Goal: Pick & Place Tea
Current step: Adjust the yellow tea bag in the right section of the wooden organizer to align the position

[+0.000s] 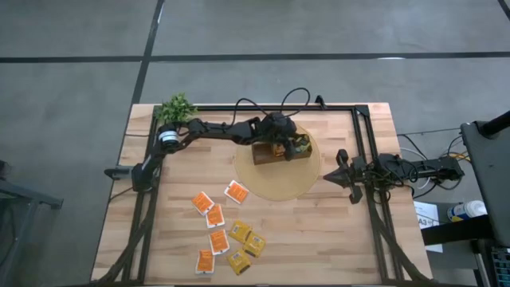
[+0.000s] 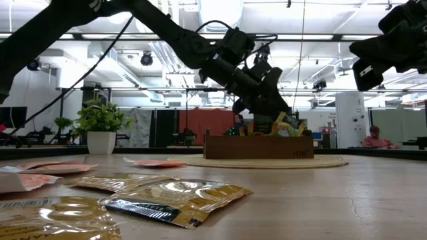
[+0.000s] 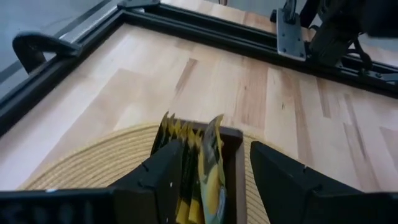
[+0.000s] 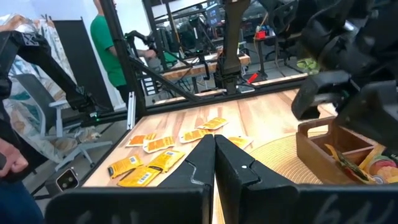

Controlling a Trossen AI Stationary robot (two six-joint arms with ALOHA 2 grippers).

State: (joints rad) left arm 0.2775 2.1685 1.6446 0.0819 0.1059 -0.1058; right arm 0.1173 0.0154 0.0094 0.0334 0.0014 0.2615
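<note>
The brown wooden box (image 1: pixel 279 151) stands on a round woven mat (image 1: pixel 275 182). Yellow tea sachets (image 3: pixel 193 155) stand upright in its end compartment, and more show in the low view (image 2: pixel 287 127). My left gripper (image 3: pixel 214 177) is open over that compartment, with one finger on either side of the yellow sachets. It hangs just above the box (image 2: pixel 257 145) in the low view. Several loose orange sachets (image 1: pixel 213 215) and yellow sachets (image 1: pixel 247 239) lie flat on the table near its front edge. My right gripper (image 4: pixel 214 155) is shut and waits to the right of the mat (image 1: pixel 341 171). My left gripper comes down on the box's end compartment from above. One finger (image 3: pixel 155 180) stands right beside the upright yellow sachets (image 3: pixel 186 152). I cannot tell whether it touches them. The other finger (image 3: pixel 292 180) stands apart from them.
A small potted plant (image 1: pixel 177 108) stands at the table's far left corner. A black metal frame (image 1: pixel 362 151) runs around the work area. People and other equipment show in the room beyond the table (image 4: pixel 109 37).
</note>
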